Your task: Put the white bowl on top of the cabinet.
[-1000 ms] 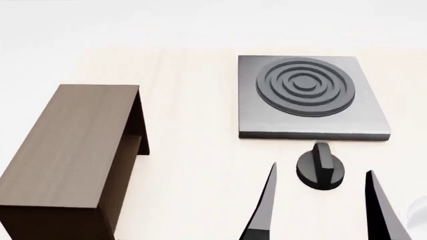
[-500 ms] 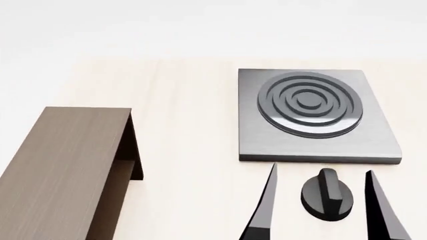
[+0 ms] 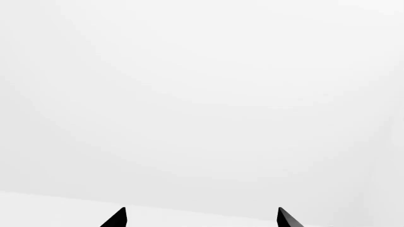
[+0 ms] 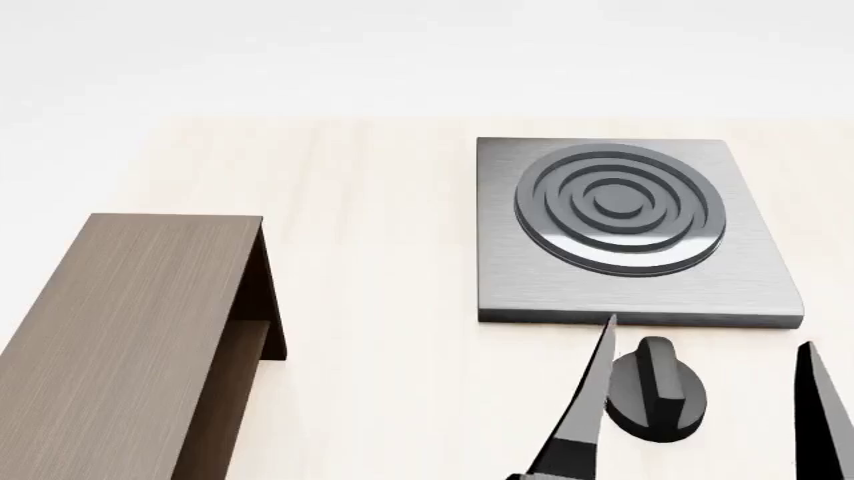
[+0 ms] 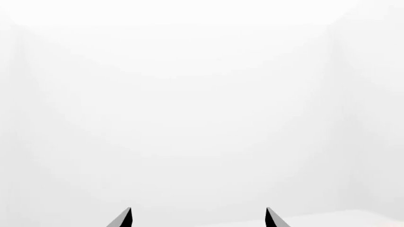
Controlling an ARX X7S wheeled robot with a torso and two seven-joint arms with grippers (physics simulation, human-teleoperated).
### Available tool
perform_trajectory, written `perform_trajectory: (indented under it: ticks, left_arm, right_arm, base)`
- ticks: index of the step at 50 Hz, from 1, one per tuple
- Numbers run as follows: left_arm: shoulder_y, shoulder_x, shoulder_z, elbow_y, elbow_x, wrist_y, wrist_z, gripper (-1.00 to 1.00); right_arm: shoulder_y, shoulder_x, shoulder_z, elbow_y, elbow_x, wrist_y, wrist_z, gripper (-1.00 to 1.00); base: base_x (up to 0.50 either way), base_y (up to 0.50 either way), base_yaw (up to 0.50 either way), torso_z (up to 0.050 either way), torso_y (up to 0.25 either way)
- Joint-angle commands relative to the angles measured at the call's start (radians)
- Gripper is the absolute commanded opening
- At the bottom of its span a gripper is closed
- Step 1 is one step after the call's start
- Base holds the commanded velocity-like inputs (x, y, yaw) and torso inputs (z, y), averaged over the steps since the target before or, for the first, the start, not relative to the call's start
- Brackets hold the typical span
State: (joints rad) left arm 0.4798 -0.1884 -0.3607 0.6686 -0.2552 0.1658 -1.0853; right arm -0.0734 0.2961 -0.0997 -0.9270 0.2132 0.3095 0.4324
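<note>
I can't see the white bowl in any view, so reaching now risks clipping the stove knob (image 4: 654,388) between my right gripper (image 4: 710,405) fingers, which are spread. The left gripper (image 3: 200,218) looks parted too (only tips show). The cabinet (image 4: 127,330) top waits at left.

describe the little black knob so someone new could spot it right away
Start from the grey square stove plate with raised rings on the pale wooden table. Just in front of its near edge sits the black knob, between the right gripper fingers. It is a small round disc with an upright ridge across it.
</note>
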Motion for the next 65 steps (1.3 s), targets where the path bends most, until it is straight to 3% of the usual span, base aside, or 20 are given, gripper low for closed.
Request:
perform_trajectory:
  ticks: [1,12,19,28,38,46,51,58,65]
  left_arm:
    - [-0.024,0.02,0.027,-0.073,0.031,0.003,0.038,1.0]
    - [-0.016,0.02,0.018,-0.088,0.015,0.023,0.036,1.0]
    - [-0.014,0.019,0.017,-0.093,0.012,0.029,0.033,1.0]
    - [-0.011,0.017,0.017,-0.094,0.008,0.034,0.03,1.0]
    - [-0.012,0.014,0.02,-0.098,0.007,0.037,0.027,1.0]
    - [-0.012,0.011,0.023,-0.1,0.005,0.037,0.025,1.0]
    - [-0.012,0.01,0.025,-0.102,0.004,0.039,0.025,1.0]
    - [-0.014,0.007,0.027,-0.104,0.003,0.038,0.022,1.0]
    - [-0.013,0.006,0.028,-0.107,0.0,0.042,0.021,1.0]
  right_arm:
    - [-0.018,0.027,0.122,-0.029,0.006,0.035,0.022,1.0]
    - [-0.065,0.057,0.254,-0.076,0.041,0.063,0.059,1.0]
    - [-0.129,0.077,0.41,-0.117,0.111,0.047,0.103,1.0]
    - [-0.257,0.243,0.468,-0.118,0.218,-0.071,0.298,1.0]
    - [-0.396,0.309,0.581,-0.114,0.283,-0.18,0.413,1.0]
    - [-0.408,0.312,0.616,-0.086,0.321,-0.147,0.47,1.0]
    - [-0.419,0.33,0.681,-0.029,0.453,-0.048,0.537,1.0]
    - [-0.438,0.308,0.738,0.039,0.542,-0.069,0.508,1.0]
    - [-0.415,0.354,0.759,0.094,0.59,-0.007,0.541,1.0]
  base:
    - [0.0,0.0,0.0,0.0,0.0]
    - [0.0,0.0,0.0,0.0,0.0]
    - [0.0,0.0,0.0,0.0,0.0]
    - [0.0,0.0,0.0,0.0,0.0]
    - [0.0,0.0,0.0,0.0,0.0]
    - [0.0,0.0,0.0,0.0,0.0]
    - [0.0,0.0,0.0,0.0,0.0]
    - [0.0,0.0,0.0,0.0,0.0]
    - [0.0,0.0,0.0,0.0,0.0]
